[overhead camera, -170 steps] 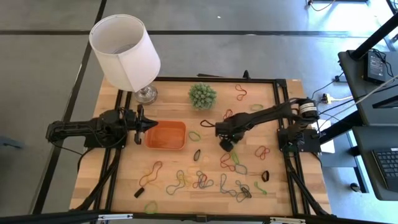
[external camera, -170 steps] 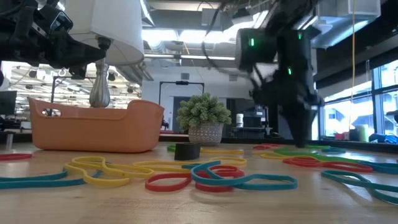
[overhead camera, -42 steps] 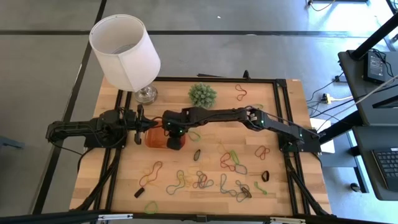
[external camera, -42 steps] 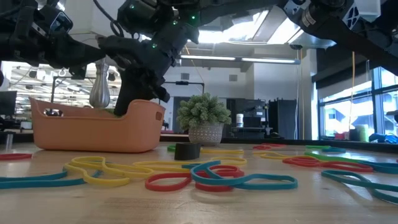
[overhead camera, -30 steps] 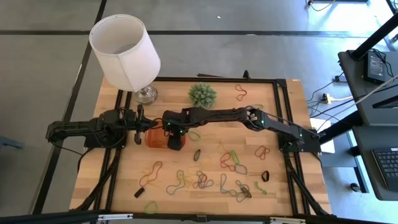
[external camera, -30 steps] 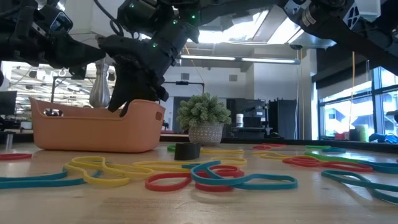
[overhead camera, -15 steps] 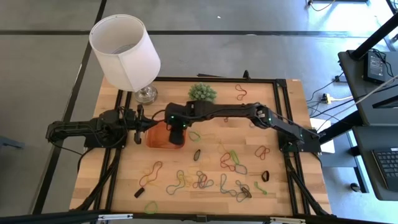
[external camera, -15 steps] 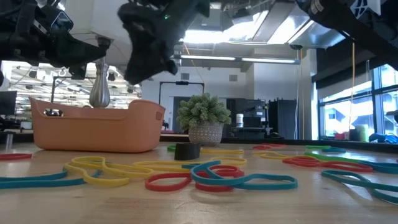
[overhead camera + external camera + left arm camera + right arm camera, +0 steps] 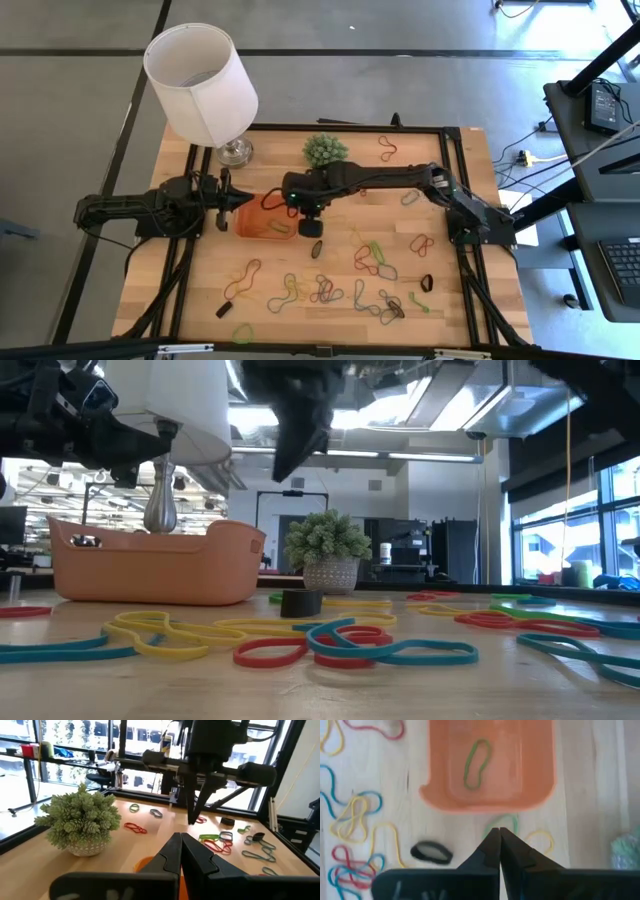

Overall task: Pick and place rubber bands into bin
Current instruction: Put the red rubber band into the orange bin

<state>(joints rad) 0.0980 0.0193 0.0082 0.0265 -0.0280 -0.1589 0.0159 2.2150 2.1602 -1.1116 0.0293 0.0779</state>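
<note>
Overhead, right gripper (image 9: 311, 207) — jaws closed — past bin (image 9: 262, 226) edge.

**Colours on the surface**

The bin (image 9: 262, 224) is orange, with one green band (image 9: 476, 763) lying inside it. The surface (image 9: 440, 320) is pale wood grain framed by black rails. Loose bands (image 9: 330, 291) scattered across it show red, yellow, blue-teal, green and black. The lampshade (image 9: 200, 82) at the far left is white on a silvery base (image 9: 236, 152). The plant (image 9: 325, 151) is grey-green in a whitish pot. Both arms are dark, and each pincer, left (image 9: 179, 851) and right (image 9: 498, 843), is black.
</note>
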